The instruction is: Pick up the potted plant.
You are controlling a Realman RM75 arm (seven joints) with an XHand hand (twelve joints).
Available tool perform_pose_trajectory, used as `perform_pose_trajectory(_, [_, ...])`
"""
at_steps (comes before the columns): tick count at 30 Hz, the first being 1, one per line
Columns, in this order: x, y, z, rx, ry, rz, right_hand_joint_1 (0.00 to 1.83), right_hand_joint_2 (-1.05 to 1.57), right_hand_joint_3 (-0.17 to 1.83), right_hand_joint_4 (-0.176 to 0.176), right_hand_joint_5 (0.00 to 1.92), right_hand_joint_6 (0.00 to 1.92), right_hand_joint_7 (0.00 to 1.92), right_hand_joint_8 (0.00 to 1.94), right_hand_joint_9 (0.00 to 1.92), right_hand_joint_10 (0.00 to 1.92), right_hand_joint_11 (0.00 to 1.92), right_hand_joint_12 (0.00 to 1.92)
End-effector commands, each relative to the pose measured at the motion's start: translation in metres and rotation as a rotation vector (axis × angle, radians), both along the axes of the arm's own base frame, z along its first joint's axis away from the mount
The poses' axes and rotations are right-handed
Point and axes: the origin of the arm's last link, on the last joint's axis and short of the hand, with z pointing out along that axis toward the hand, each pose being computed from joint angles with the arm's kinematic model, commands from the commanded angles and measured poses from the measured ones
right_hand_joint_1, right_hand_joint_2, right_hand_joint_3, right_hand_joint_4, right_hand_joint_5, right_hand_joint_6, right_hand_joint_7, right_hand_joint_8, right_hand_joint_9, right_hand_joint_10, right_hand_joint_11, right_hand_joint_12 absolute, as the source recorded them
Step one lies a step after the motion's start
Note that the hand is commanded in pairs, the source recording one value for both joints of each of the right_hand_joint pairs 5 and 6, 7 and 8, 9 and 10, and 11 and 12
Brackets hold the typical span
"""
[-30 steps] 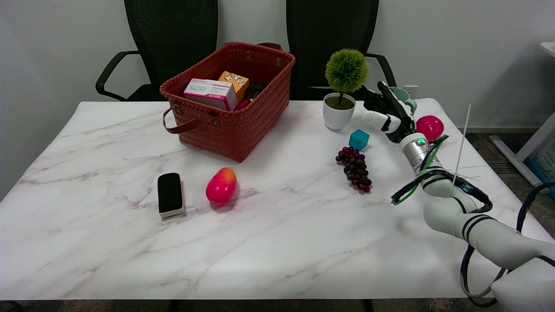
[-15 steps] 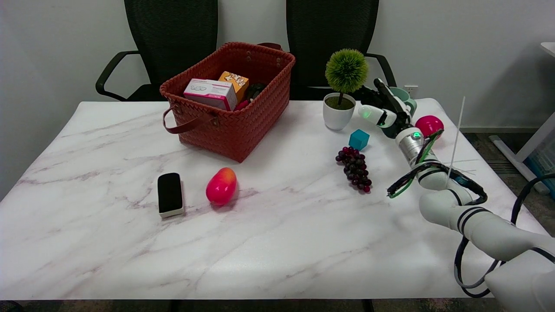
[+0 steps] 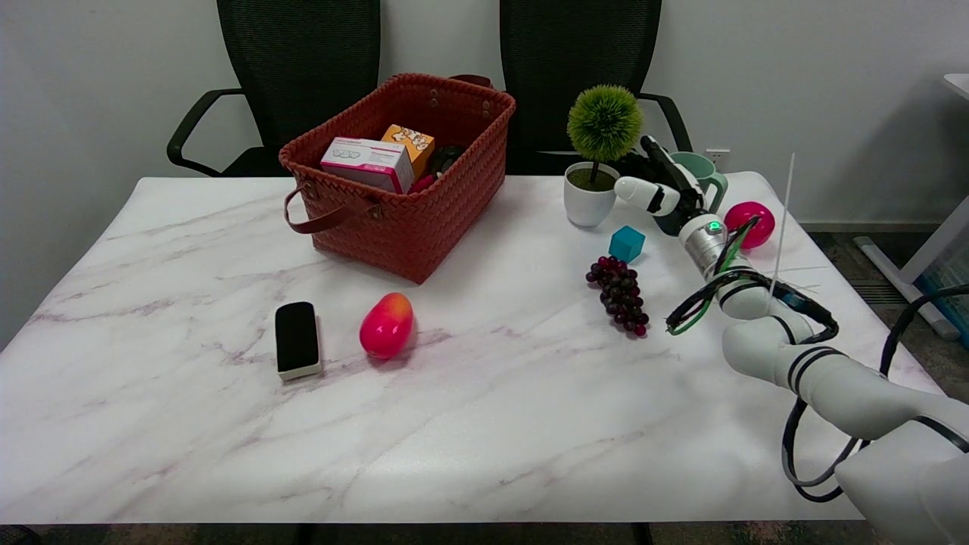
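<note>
Marble table (image 3: 189, 424): woven red basket (image 3: 424, 227) far centre — white-pink box (image 3: 367, 163) and orange box (image 3: 409, 144) inside, plus something dark, can't tell what. Black eraser (image 3: 297, 338) beside pink-red mango (image 3: 387, 325). Right: purple grapes (image 3: 619, 292), teal cube (image 3: 627, 244), magenta ball (image 3: 753, 221), green mug (image 3: 700, 172).

No legible text anywhere tbh. Pink-white box (image 3: 369, 163) in the basket (image 3: 424, 227) has printing on its top and front, too small/blurry to read. Orange box (image 3: 409, 145) right behind it has some white graphic, can't make that out either. No brands, nos. or signs elsewhere.
</note>
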Motion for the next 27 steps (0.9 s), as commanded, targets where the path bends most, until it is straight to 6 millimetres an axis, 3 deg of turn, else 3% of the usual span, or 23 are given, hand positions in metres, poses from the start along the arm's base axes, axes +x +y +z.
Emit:
perform_pose_trajectory(1, [-0.001, -0.015, -0.002, -0.014, -0.012, -0.048, 1.08, -0.37, 0.7, 0.0, 0.0, 0.0, 0.23, 0.23, 0.25, 0.25, 0.21, 0.21])
perform_pose_trajectory(27, [-0.006, -0.014, 0.012, -0.066, -0.026, -0.068, 1.07, -0.35, 0.69, 0.0, 0.0, 0.0, 0.22, 0.22, 0.24, 0.24, 0.16, 0.16])
